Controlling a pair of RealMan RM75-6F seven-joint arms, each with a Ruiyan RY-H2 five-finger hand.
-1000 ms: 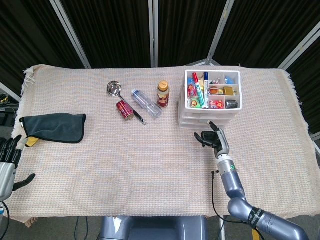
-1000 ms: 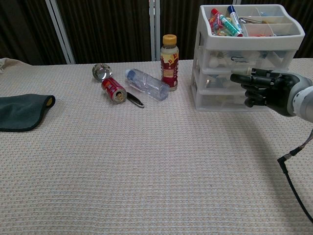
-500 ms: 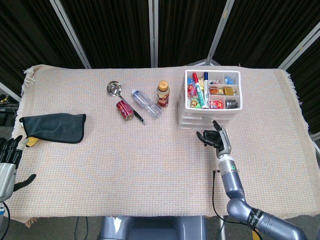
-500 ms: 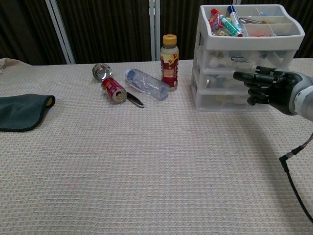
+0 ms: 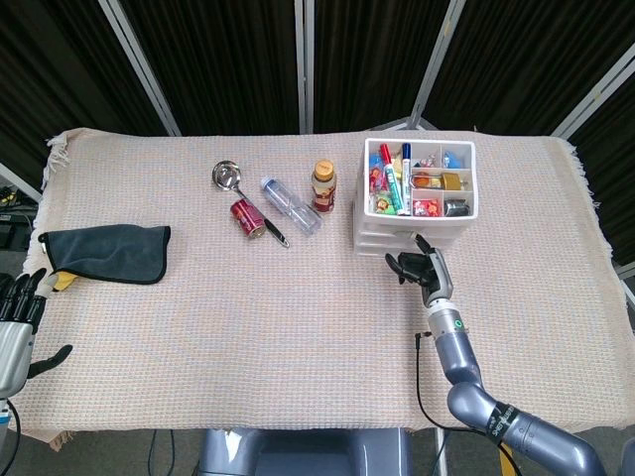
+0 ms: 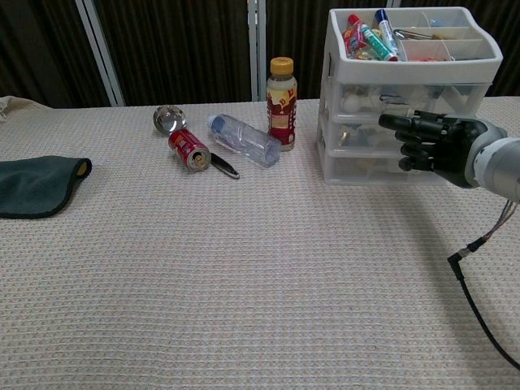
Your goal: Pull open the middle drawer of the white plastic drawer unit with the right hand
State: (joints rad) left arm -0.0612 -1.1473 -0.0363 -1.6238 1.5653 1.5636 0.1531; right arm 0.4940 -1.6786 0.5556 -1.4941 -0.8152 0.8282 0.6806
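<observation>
The white plastic drawer unit (image 5: 417, 230) (image 6: 406, 106) stands at the back right of the table, its top tray full of pens and small items. Its middle drawer (image 6: 361, 134) looks closed. My right hand (image 5: 422, 268) (image 6: 431, 145) is right at the front of the unit, level with the middle drawer, fingers half bent and pointing left with nothing in them. Whether they hook the drawer's handle is hidden behind the hand. My left hand (image 5: 15, 322) hangs off the table's left front corner with its fingers apart and nothing in it.
A brown-capped bottle (image 6: 281, 101), a lying clear water bottle (image 6: 242, 140), a red can (image 6: 188, 149) and a metal ladle (image 6: 169, 119) sit left of the unit. A dark grey cloth (image 5: 107, 253) lies at the far left. A thin cable (image 6: 479, 313) trails from my right wrist.
My right hand has moved a little left across the drawer front. The drawer unit has shifted slightly to the left. The left hand has stayed put.
</observation>
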